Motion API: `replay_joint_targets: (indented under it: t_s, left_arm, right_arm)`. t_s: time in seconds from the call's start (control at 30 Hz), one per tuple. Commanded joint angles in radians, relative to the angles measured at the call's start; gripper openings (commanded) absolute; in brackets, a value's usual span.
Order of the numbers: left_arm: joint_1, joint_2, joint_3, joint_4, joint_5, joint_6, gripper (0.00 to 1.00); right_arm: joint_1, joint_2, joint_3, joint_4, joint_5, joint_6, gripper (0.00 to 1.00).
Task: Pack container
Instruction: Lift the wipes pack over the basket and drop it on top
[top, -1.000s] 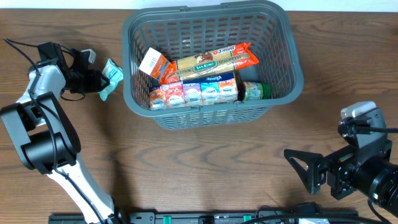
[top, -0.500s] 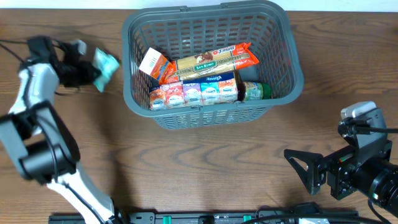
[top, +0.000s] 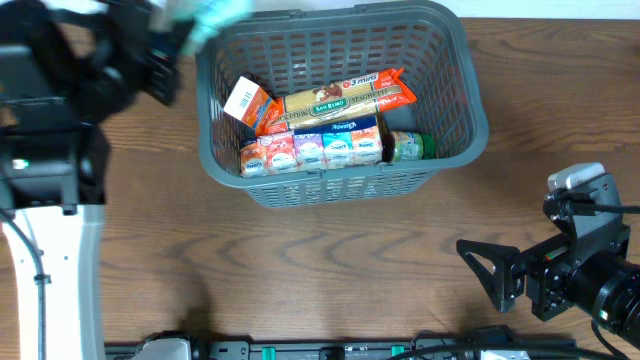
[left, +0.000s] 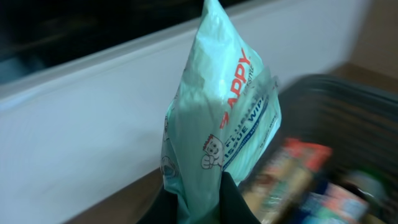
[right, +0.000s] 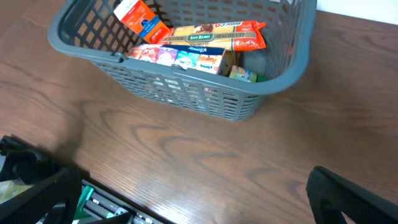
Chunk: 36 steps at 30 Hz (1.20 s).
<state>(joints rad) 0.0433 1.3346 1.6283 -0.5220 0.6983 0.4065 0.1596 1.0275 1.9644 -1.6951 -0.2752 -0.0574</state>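
My left gripper is clamping down tight on the bottom edge of a pale mint wipes pack, its dark fingers pinching the film so the pack is standing up above them. From overhead the left arm is looming large and blurred at the top left, lifted close under the camera. Its gripper is pointing toward the container and the pack is hanging at the basket's far left corner. On the pack I'm reading red letters "APPY" and blue "TISSUE WIP", with a small cartoon face below; the rest is too creased to make out.

My right gripper is standing spread wide with nothing in it, hovering high over the wooden table at the lower right, well apart from the basket.

The container is sitting on the table at top centre. Inside, a pasta packet is showing "San Remo" and "3 mins", an orange-and-white carton is leaning at the left, a row of small cartons is lining the near wall, and a green can is lying at the right.
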Motion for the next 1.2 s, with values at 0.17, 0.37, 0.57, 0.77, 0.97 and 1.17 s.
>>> replay_joint_targets:
  t_s: [0.17,0.37,0.57,0.77,0.97,1.17]
  left_arm:
    - [-0.219,0.141,-0.01,-0.121,0.061,0.237,0.06]
    - [-0.252,0.266,-0.01,-0.113,0.042,0.255,0.06]
    - [-0.251,0.31,-0.01,-0.055,0.008,0.144,0.98]
    - [-0.251,0.17,-0.005,-0.045,-0.2,0.057,0.98]
    - [-0.251,-0.048,-0.005,-0.125,-0.397,-0.031,0.98]
    - [-0.251,-0.2,-0.005,-0.137,-0.397,-0.031,0.98]
  right_arm:
    - [0.0,0.005,0.009,-0.002,0.003,0.012,0.99]
    - [0.0,0.005,0.009,-0.002,0.003,0.012,0.99]
    - [0.0,0.005,0.009,-0.002,0.003,0.012,0.99]
    - [0.0,0.005,0.009,-0.002,0.002,0.012,0.99]
    - [0.0,0.005,0.009,-0.002,0.003,0.012,0.99]
    - [0.0,0.005,0.009,-0.002,0.003,0.012,0.99]
